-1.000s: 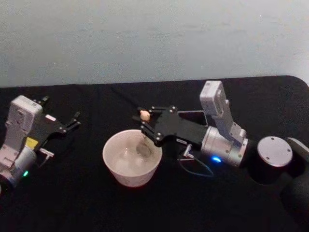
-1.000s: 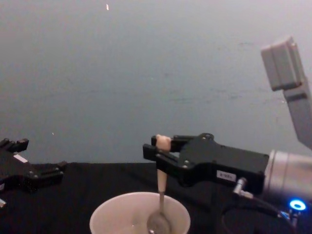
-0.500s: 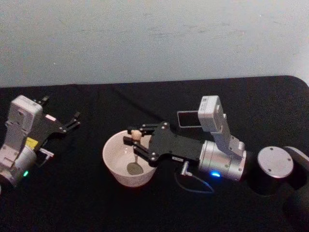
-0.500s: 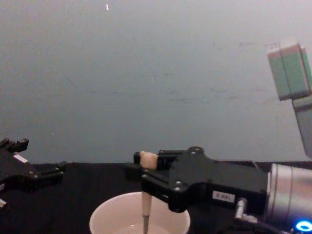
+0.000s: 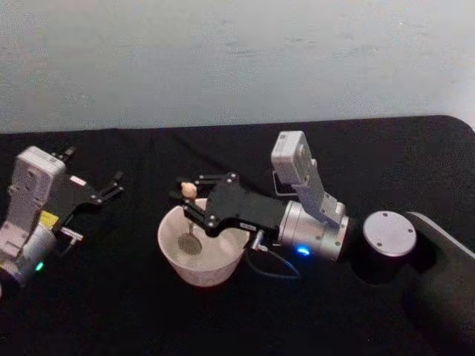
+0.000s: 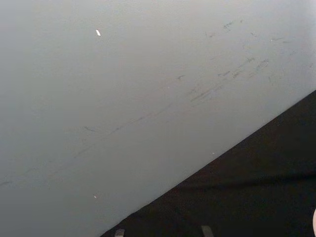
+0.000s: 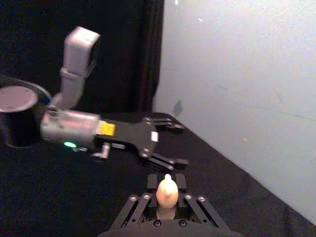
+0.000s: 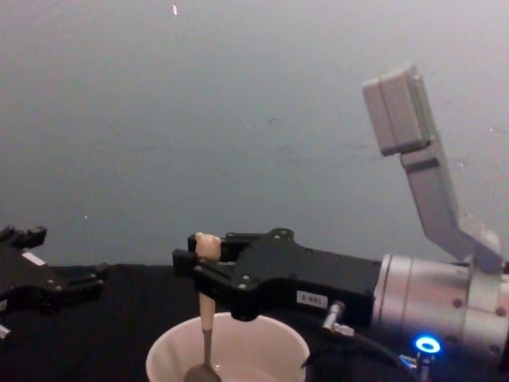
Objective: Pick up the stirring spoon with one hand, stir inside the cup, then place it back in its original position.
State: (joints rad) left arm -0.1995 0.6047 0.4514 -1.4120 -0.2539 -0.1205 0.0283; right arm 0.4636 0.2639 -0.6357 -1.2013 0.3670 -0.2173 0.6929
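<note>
The right claw (image 5: 189, 194) pinches the small spoon with a cream bear-head handle and round steel bowl (image 5: 191, 239) near the top of its handle, above the wide off-white round cup (image 5: 202, 271). The spoon hangs about upright, and its steel bowl sits low inside the cup, on the side toward the left arm. The step in hand seems to be the stirring. To do it well, the claw should probably draw small circles over the cup's middle at one height. It should not press the spoon on the thin wall, since the cup could slide on the black worktop (image 5: 111, 304). The left claw (image 5: 113, 185) rests spread and holds nothing, well apart from the cup on its left.

The head view tells where the steel bowl lies inside the cup. The chest view tells from the side how far the handle (image 8: 206, 314) goes below the rim. The right wrist view tells that the bear head (image 7: 167, 191) sits centred between the pinching fingers.
</note>
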